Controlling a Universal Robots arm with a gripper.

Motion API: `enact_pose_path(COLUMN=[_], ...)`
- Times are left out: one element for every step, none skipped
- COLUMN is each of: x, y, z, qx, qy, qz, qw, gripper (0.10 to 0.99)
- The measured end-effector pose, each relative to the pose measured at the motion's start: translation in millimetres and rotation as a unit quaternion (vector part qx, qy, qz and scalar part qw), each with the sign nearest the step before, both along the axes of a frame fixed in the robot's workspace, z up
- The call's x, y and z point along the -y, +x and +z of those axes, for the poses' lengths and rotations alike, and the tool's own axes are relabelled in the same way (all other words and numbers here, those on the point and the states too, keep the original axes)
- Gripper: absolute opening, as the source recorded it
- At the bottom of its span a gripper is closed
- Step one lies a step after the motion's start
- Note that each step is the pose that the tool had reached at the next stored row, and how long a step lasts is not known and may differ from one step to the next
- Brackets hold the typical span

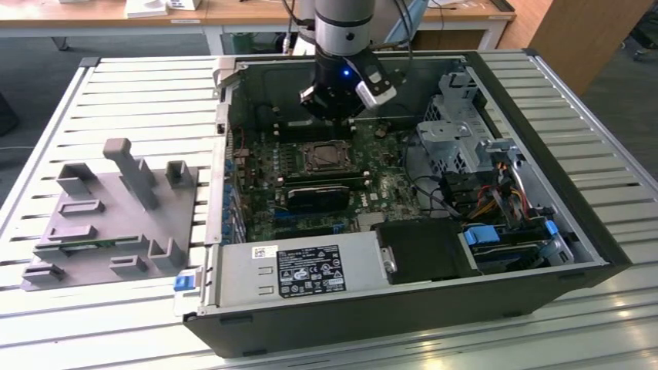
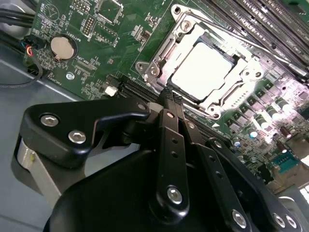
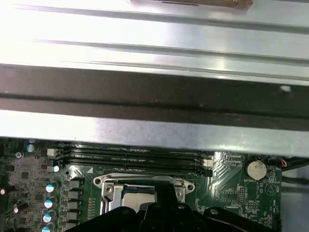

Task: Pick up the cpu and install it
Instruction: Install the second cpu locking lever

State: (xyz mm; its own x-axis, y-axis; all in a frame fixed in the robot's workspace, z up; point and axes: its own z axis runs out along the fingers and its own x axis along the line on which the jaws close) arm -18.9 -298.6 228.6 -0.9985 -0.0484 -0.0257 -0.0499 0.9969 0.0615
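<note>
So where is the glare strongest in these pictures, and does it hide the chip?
In the second wrist view, glare washes the chip in its socket to plain white, so its surface detail is lost; the claw in front stays dark. In the first wrist view, the metal table slats are blown out. In the exterior view, the table shines bright, while the computer case interior is dim.

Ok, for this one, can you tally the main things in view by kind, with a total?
cpu, lying in the socket: 1
socket frame: 1
coin cell battery: 1
gripper, above the board beside the socket: 1
computer case, open: 1
grey fixture plate, on the table at the exterior view's left: 1
Total: 6
</note>
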Motion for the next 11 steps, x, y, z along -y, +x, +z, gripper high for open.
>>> enact_pose_path(x=[0.2,0.8,1.8,3.1,4.8,6.7,8.4,10.0,11.7,12.9,13.8], y=[0.0,0.0,0.0,0.0,0.0,0.0,0.0,0.0,0.0,0.0,0.0], z=[0.1,0.1,0.2,0.2,0.2,0.2,0.2,0.1,0.2,0.2,0.5], qx=[0.0001,0.0001,0.0,0.0,0.0,0.0,0.0,0.0,0.0,0.0,-0.0001], qy=[-0.0001,-0.0001,-0.0002,-0.0002,-0.0002,-0.0002,-0.0002,-0.0001,-0.0002,-0.0002,-0.0002], qz=[0.0,0.0,0.0,0.0,0.0,0.0,0.0,0.0,0.0,0.0,0.0], qw=[1.0,1.0,1.0,1.0,1.0,1.0,1.0,1.0,1.0,1.0,1.0], gripper=[0.106,0.106,0.106,0.106,0.106,0.106,0.106,0.106,0.106,0.106,0.106])
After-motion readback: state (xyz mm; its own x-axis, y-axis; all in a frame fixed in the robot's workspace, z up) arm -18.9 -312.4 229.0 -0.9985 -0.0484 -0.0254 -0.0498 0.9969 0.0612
